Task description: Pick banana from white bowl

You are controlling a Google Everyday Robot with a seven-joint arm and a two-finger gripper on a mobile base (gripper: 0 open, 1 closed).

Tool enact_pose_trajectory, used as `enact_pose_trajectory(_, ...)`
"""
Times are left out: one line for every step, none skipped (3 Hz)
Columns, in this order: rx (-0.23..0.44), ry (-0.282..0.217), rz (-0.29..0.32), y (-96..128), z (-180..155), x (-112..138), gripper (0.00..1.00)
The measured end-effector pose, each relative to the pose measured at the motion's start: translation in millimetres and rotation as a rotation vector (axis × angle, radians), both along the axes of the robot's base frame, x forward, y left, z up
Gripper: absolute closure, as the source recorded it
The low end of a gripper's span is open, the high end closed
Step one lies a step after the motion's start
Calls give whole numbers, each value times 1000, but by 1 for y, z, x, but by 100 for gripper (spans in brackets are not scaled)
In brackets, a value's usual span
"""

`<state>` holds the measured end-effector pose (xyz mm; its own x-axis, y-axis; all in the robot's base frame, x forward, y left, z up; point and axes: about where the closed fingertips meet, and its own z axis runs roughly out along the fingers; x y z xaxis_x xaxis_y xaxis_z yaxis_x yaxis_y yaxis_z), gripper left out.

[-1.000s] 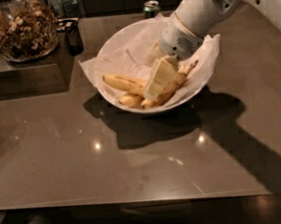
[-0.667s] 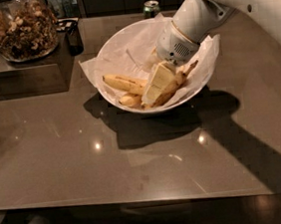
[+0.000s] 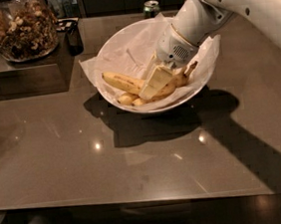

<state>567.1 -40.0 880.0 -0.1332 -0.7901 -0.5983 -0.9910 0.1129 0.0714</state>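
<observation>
Banana (image 3: 122, 81): low inside white bowl (image 3: 156, 108), along its near wall. Gripper (image 3: 152, 85): inside the bowl too, over banana's middle; spread or clamped, cannot tell. Pinch the plump midsection only, avoid paper lining (image 3: 90, 68), lift straight up.

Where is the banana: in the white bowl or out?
In: the banana lies inside the white bowl, with the gripper at its middle.

One camera (raised, mid-range), looking down across table (image 3: 136, 169); jaws in white bowl (image 3: 170, 106).
</observation>
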Motion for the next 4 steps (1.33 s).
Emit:
enact_pose_trajectory(4, -6, -9, -2, 2, -1, 89)
enact_pose_trajectory(36, -45, -3, -7, 22, -8, 100)
enact_pose_trajectory(116, -122, 14, -20, 63, -23, 100)
enact_pose_trajectory(210, -193, 24, -42, 104, -53, 100)
